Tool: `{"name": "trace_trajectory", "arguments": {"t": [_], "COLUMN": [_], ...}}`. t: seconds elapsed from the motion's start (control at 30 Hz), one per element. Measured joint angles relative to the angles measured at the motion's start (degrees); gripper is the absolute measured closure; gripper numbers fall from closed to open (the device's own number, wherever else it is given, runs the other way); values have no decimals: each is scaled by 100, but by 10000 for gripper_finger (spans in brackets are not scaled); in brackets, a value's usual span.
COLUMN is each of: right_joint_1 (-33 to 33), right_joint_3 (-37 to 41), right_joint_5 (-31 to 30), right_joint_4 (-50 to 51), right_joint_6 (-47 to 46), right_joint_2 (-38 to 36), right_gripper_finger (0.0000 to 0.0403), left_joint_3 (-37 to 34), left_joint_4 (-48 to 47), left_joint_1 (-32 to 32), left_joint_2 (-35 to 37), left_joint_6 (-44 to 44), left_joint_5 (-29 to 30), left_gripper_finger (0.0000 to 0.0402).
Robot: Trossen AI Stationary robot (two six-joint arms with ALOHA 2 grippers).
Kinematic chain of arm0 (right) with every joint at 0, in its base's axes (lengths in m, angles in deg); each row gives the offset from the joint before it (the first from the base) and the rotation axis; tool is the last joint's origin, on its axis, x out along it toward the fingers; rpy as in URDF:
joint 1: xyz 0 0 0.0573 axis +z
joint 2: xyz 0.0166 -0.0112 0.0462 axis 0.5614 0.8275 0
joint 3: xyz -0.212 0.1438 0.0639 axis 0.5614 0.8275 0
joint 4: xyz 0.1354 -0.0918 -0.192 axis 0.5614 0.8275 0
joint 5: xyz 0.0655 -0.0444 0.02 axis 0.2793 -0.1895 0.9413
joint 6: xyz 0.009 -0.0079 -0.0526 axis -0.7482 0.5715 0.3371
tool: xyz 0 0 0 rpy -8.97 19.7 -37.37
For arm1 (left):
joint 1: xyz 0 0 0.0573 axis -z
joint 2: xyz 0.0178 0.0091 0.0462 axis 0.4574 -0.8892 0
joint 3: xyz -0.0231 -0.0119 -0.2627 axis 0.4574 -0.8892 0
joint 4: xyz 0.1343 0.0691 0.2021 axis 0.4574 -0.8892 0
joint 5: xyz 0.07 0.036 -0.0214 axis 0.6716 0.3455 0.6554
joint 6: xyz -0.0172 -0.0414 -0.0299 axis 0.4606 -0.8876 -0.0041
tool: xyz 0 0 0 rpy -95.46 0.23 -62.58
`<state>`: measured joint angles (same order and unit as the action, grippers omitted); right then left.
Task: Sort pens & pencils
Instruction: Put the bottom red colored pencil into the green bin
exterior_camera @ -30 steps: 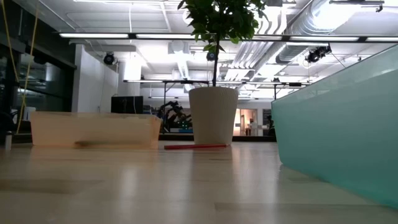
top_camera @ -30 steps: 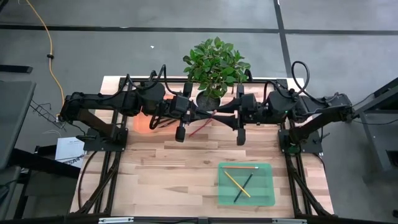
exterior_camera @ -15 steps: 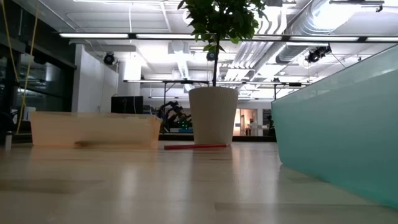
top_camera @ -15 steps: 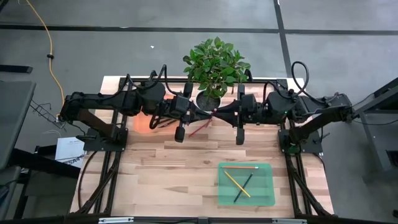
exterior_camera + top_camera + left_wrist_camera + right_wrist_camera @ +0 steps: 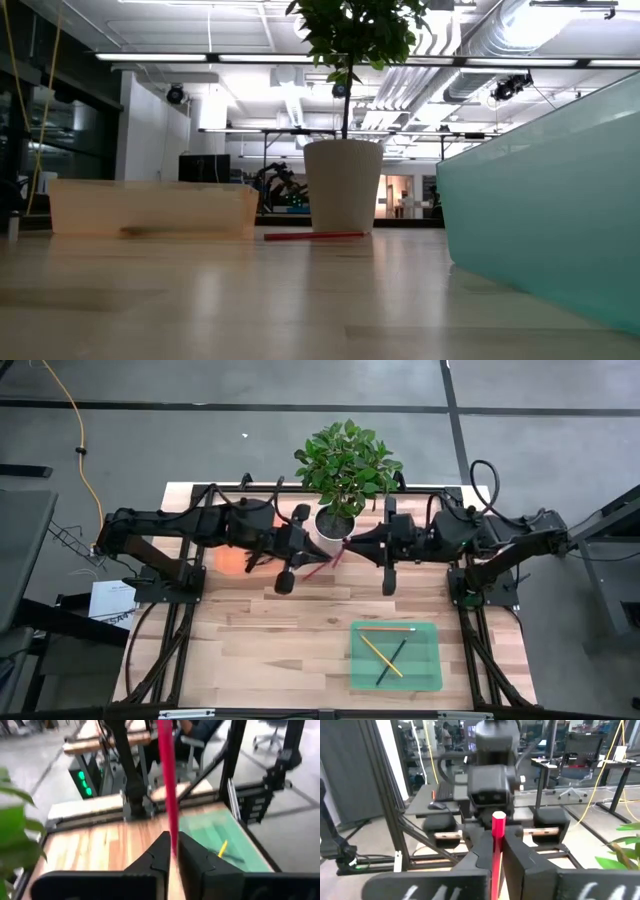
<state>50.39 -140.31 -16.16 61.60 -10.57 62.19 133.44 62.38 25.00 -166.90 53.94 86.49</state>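
Observation:
Both arms hover above the table's far middle, in front of the plant pot [image 5: 335, 520], their grippers facing each other. My left gripper [image 5: 174, 851] is just opening to let go of a long red pencil [image 5: 169, 785]. My right gripper [image 5: 496, 851] is shut on a red pencil [image 5: 497, 832]. That is the same stick. Another red pencil [image 5: 322, 561] lies flat on the table before the pot, and it also shows in the low view [image 5: 313, 236]. My left gripper still has the red pencil's shaft [image 5: 172, 836] between its two fingers. The pencil runs on past the fingertips and leaves the picture. It is held clear of the table. My right gripper pinches the red pencil's shaft [image 5: 496, 847] between its two fingers. The pencil stands upright across the fingers. Its blunt end [image 5: 498, 816] sticks up above them. It is clear of the table.
A green tray [image 5: 425, 670] at the near right holds a yellow pencil [image 5: 381, 656], an orange one [image 5: 385, 629] and a dark one [image 5: 391, 662]. An orange tray [image 5: 232, 557] stands at the far left. Bare wood lies between the trays.
My left arm's wrist has turned, and its gripper end has swung a little toward the table's near left. My right arm has stayed almost still. The red pencil on the table has not moved.

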Motion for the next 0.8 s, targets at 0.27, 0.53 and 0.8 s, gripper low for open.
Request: {"name": "trace_trajectory", "arguments": {"t": [0.27,0.53,0.8], "right_joint_1": [368,873,1337], "right_joint_3": [-2,-2,-2], "right_joint_5": [-49,-85,-171], "right_joint_4": [618,1243,2062], "right_joint_6": [-656,-1733,-3057], "right_joint_2": [-73,19,507], "right_gripper_finger": [400,400,400], "left_joint_3": [-2,-228,-694], "left_joint_4": [-648,-1045,-1147], "left_joint_1": [14,307,1023], "left_joint_2": [-7,-7,-7], "left_joint_6": [-49,-230,-501], "left_joint_5": [-28,-20,515], "left_gripper_finger": [316,289,300]}}
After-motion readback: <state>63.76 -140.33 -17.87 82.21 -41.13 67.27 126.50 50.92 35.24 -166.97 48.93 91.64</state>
